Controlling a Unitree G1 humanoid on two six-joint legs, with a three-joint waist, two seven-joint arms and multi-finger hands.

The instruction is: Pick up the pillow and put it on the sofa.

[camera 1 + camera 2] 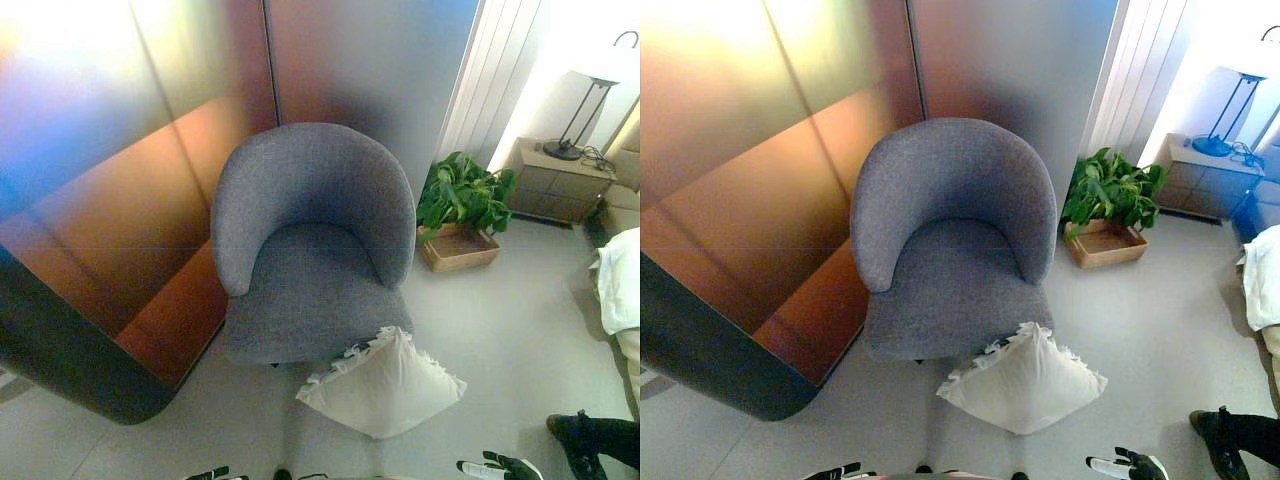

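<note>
So we've got a cream tasselled pillow [385, 384] lying on the grey floor [500, 320], its top corner touching the front edge of a grey upholstered tub armchair [310, 250]. The chair's seat has nothing on it. No writing or labels we can read anywhere, so nothing to report there.

Both hands only just poke in at the bottom edge. The left hand [210, 474] is down at the lower left, and we honestly can't tell how its fingers are set. The right hand [500, 466] sits lower right, just past the pillow's corner but not touching it, fingers looking loose and spread, holding nothing.

Right of the chair there's a leafy potted plant [462, 195] in a shallow wooden tray [460, 250], then a bedside cabinet [555, 180] with a lamp [590, 100] on top. A person's dark shoe [585, 440] shows at the lower right corner.
</note>
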